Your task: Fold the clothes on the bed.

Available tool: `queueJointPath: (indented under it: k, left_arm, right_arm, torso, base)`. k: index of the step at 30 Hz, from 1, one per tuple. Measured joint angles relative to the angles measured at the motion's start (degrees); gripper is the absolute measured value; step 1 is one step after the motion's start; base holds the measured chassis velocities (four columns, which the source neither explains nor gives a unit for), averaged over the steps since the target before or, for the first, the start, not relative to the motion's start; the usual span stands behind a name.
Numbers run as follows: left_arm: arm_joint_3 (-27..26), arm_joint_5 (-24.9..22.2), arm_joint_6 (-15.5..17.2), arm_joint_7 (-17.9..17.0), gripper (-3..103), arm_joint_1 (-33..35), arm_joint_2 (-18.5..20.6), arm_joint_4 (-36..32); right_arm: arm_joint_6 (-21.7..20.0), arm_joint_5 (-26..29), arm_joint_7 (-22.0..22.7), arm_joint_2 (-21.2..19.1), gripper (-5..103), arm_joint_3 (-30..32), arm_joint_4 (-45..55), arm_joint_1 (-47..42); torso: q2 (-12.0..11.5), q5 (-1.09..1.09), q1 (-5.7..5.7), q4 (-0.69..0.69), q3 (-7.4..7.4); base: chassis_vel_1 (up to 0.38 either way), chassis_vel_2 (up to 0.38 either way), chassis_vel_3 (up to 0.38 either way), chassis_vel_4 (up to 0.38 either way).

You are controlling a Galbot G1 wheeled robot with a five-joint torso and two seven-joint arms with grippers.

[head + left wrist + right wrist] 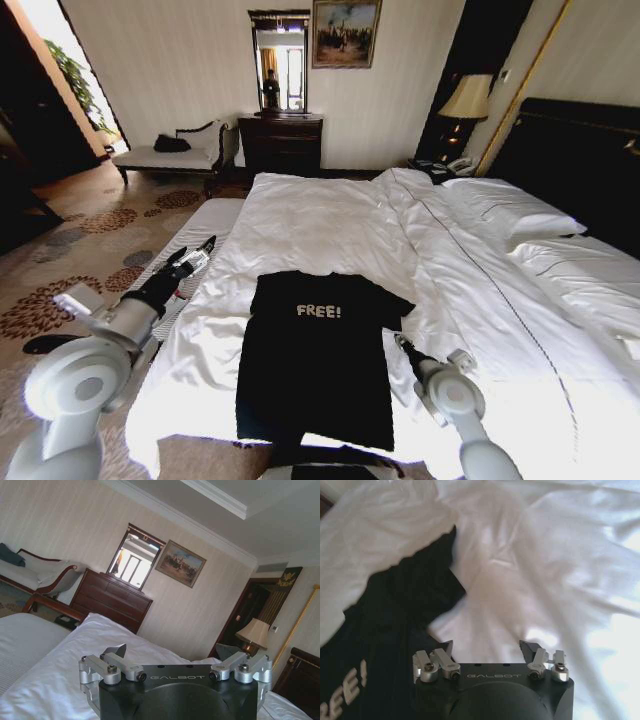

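Head view. Black short-sleeved cotton T-shirt (pixel 318 360) w/ white "FREE!" lettering lies flat at lower centre of frame, on the large white-sheeted bed (pixel 330 215) w/ dark headboard; its left-of-frame sleeve looks already tucked in, the other sticks out toward the right. Right gripper (pixel 402 345) sits low right of centre, just beside that sleeve, forearm angled up-left. Left gripper (pixel 205 246) is at mid-left, over the duvet edge, well apart from the shirt, arm stretched up-right. Risk: you could pinch white sheet along w/ the sleeve, since both lie flush; a drag would then skew the shirt and rumple the bed.

Left wrist view. Gripper body at bottom of frame points up toward the far wall; both fingertips show, spread wide apart. Holds nothing visible.

Right wrist view. Fingertips (pixel 446 647) spread apart, empty, at lower centre; shirt sleeve at left of frame, bare sheet between the tips. Approx. aim is off the cloth, so closing here likely grabs sheet only.
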Motion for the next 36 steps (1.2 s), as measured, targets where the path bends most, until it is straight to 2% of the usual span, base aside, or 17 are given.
queueJointPath:
  k: [3,5,7,15,22,36]
  left_arm:
    - [-0.1,-0.1,0.0,0.0,100,0.0,0.1,-0.5]
    - [-0.3,-0.2,0.0,-0.1,100,0.0,0.2,-0.7]
    - [-0.6,-0.5,0.0,-0.2,100,0.1,0.4,-1.0]
    - [-1.6,-1.9,0.3,-0.3,100,0.1,1.5,-1.0]
    - [-0.1,-1.0,0.3,-0.4,100,-0.6,0.9,-0.1]
    - [1.0,-0.1,0.4,-0.4,100,-1.2,0.6,1.0]
  right_arm:
    - [-1.6,-0.1,-1.2,-0.8,91,0.1,1.0,-4.8]
    - [-1.7,-0.6,-1.7,-1.0,91,-0.2,0.9,-6.0]
    - [-1.7,-1.4,-2.3,-1.3,99,-0.9,0.5,-7.4]
    - [-0.2,-2.2,-3.7,0.9,100,-3.4,-1.4,-7.8]
    - [0.2,-1.9,-4.3,1.9,100,-4.2,2.9,-8.4]
    - [0.3,-2.1,-4.6,3.3,100,-5.9,3.0,-7.2]
  torso:
    - [0.0,0.00,0.00,-0.02,0.00]
    - [0.0,0.00,0.00,-0.01,0.00]
    - [0.0,0.00,-0.01,0.00,0.00]
    - [0.0,0.00,0.00,-0.02,0.00]
    - [0.0,0.01,0.01,0.00,0.01]
    - [0.0,0.00,0.00,0.00,0.00]
  base:
    - [0.000,0.000,0.000,0.000]
    - [0.000,0.000,0.000,0.000]
    - [0.000,0.000,0.000,0.000]
    - [0.000,0.000,0.000,0.000]
    - [0.000,0.000,0.000,0.000]
    - [0.000,0.000,0.000,0.000]
